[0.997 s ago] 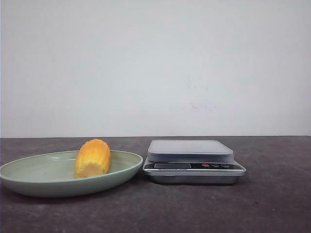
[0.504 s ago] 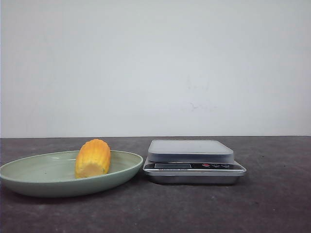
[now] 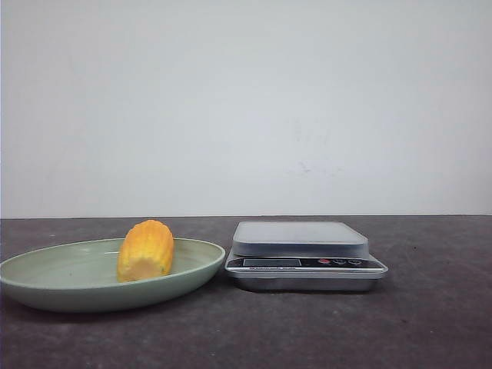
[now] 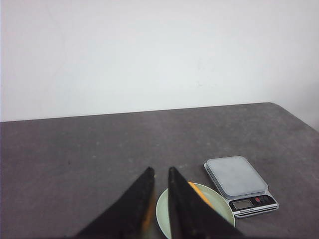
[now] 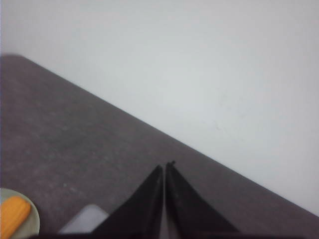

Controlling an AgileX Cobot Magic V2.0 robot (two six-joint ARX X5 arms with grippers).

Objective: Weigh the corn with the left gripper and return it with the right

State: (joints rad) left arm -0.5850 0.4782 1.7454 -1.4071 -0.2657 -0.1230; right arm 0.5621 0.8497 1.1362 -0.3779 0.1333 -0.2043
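The corn (image 3: 146, 250), a stubby yellow-orange cob piece, lies in a pale green plate (image 3: 46, 273) at the left of the dark table. A silver kitchen scale (image 3: 301, 240) stands just right of the plate, its platform bare. Neither gripper shows in the front view. In the left wrist view my left gripper (image 4: 160, 172) hangs high above the plate (image 4: 219, 204) with a narrow gap between its tips and holds nothing. Only a sliver of corn (image 4: 199, 193) shows past one finger. My right gripper (image 5: 165, 166) is shut and empty, high over the table. The corn (image 5: 14, 215) shows far below it.
The scale also shows in the left wrist view (image 4: 236, 175), and one corner of it in the right wrist view (image 5: 84, 220). A white wall stands behind the table. Bare dark tabletop lies in front of and to the right of the scale.
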